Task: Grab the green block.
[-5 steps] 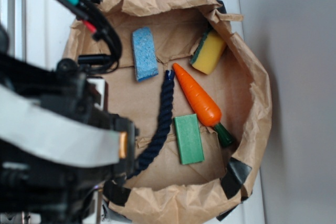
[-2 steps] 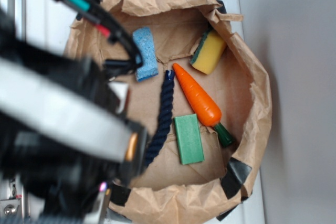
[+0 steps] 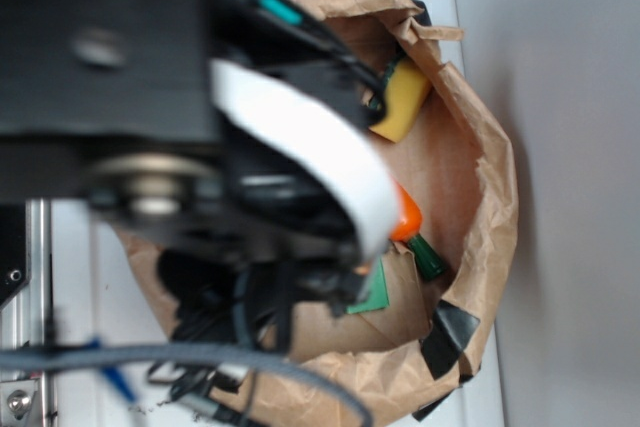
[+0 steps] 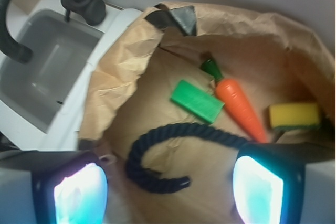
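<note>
Pincer (image 4: 169, 182) is spread wide w/ nothing between the fingers (image 4: 80, 192); only their two glowing pads show at the bottom corners of the wrist view, so it hangs above the bag's contents, not touching anything. That open stance fits an approach: room to straddle the target from above. Directly under the gap lies the dark blue rope (image 4: 168, 150), curled in a hook, so the pincer isn't over the goal yet. The green block (image 4: 197, 100) sits flat on the bag floor just beyond the rope, clear of it, w/ one corner close beside the carrot (image 4: 239, 106), whose dark stem points toward the bag's taped rim; can't tell if they touch. Yellow sponge (image 4: 294, 115) is farther off, by the bag wall. All sit inside the crumpled paper bag (image 4: 121, 72), which rests on the white counter (image 4: 73, 121) next to a sink (image 4: 42, 72) w/ a black faucet (image 4: 31, 3). Exterior view: arm blocks most of it, only a sliver of the block shows. Next move, I'd judge: shift fwd past the rope, then drop w/o nudging the carrot.
</note>
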